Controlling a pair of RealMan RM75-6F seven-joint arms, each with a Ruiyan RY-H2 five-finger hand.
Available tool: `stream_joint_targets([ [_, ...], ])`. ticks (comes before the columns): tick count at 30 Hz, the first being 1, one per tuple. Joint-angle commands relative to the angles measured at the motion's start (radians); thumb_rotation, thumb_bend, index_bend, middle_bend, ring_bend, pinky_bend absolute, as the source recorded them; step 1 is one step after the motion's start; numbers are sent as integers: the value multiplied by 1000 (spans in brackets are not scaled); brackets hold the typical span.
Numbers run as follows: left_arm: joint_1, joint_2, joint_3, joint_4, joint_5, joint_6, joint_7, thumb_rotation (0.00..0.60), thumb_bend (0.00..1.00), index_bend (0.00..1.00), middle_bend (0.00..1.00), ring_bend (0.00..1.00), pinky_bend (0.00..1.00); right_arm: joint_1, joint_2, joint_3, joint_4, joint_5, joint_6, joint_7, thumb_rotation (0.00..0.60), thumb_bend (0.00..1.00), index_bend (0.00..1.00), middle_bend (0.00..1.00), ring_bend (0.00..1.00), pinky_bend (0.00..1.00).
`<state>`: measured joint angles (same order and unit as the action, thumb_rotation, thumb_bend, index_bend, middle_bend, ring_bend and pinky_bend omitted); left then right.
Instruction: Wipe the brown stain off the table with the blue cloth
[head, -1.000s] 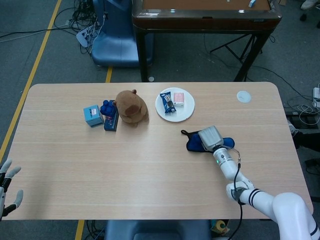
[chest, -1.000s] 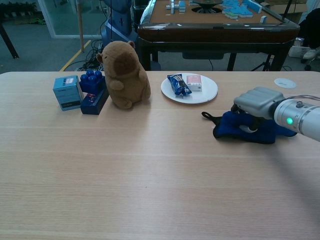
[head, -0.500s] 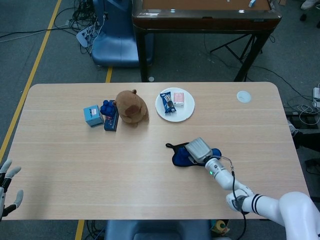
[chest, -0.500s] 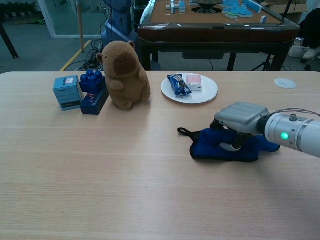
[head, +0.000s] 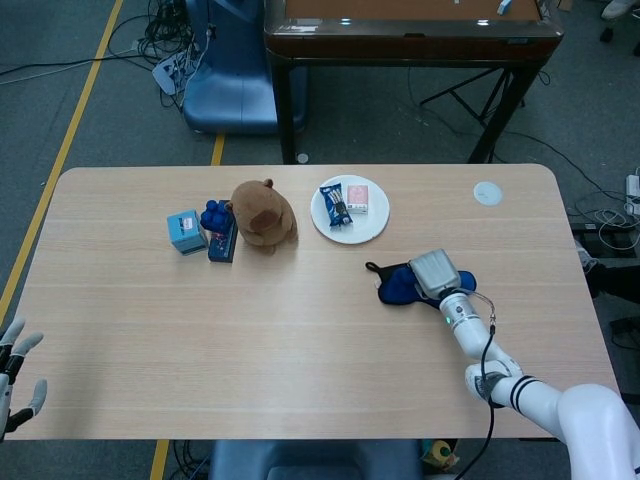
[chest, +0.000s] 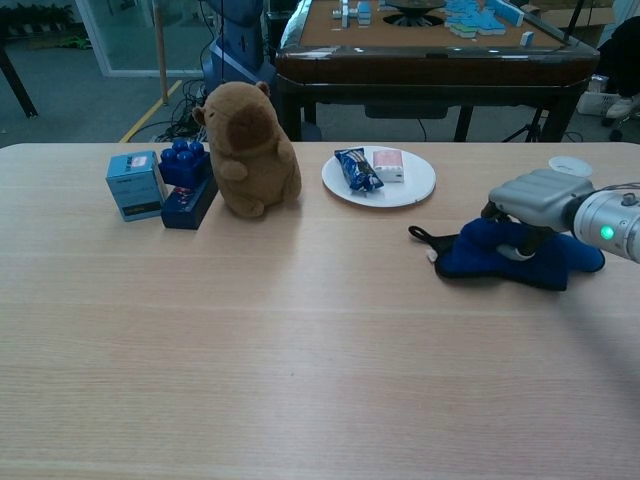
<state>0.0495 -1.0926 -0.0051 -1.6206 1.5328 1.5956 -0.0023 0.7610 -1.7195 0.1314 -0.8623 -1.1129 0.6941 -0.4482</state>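
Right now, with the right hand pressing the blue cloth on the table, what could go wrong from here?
The blue cloth sits bunched under the right hand, so it may skid rather than wipe. No brown stain shows in either view, so strokes could miss it. A wide stroke toward the white plate with its snack packets might nudge it.

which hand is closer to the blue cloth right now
Right. The right hand presses down on the blue cloth; the left hand hangs off the table's near-left edge, far from it.
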Motion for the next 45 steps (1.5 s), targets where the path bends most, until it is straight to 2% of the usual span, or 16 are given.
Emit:
stream_joint_targets([
  [1, 0, 0, 1, 0, -2, -3, 2, 600, 411, 166, 22, 55, 34, -2, -2, 6, -4, 8, -5, 9, 600, 589, 694, 574, 587, 803],
  [7, 1, -1, 1, -2, 1, 0, 3, 600, 411, 165, 22, 55, 34, -6, 9, -24, -94, -38, -15, 47, 600, 589, 695, 576, 587, 804],
  [19, 1, -2, 3, 2, 1, -2, 3, 600, 411, 166, 22, 54, 34, -10, 91, -120, -394, -213, -1, 141, 600, 589, 696, 577, 586, 804],
  [27, 3, 0, 1, 0, 0, 2, 1, 600, 411, 166, 22, 55, 34, -29, 171, -155, -566, -388, 134, 242, 600, 589, 702, 580, 587, 804],
  [33, 0, 0, 2, -6, 7, 2, 5, 600, 411, 166, 22, 55, 33, -40, 216, -180, -631, -469, 200, 287, 600, 586, 702, 577, 586, 803],
  [35, 0, 1, 2, -7, 8, 2, 7, 600, 410, 166, 22, 55, 34, -42, 227, -190, -641, -484, 205, 296, 600, 559, 692, 542, 553, 778],
  [36, 0, 1, 2, -8, 8, 2, 8, 600, 410, 166, 22, 55, 34, -42, 232, -194, -645, -488, 203, 298, 600, 538, 671, 520, 531, 755],
  [38, 0, 2, 2, -10, 8, 3, 9, 600, 410, 166, 22, 55, 34, -42, 243, -202, -653, -493, 200, 300, 600, 434, 520, 420, 449, 653],
  [41, 0, 2, 2, -12, 8, 3, 11, 600, 410, 166, 22, 55, 34, -46, 261, -206, -672, -492, 202, 290, 600, 187, 166, 195, 265, 436],
  [43, 0, 2, 2, -14, 9, 3, 13, 600, 410, 166, 22, 55, 34, -51, 276, -203, -687, -493, 214, 282, 600, 97, 54, 121, 190, 358],
  [45, -1, 2, 2, -16, 10, 3, 15, 600, 411, 166, 22, 55, 34, -59, 291, -198, -703, -496, 236, 280, 600, 45, 2, 79, 144, 317],
])
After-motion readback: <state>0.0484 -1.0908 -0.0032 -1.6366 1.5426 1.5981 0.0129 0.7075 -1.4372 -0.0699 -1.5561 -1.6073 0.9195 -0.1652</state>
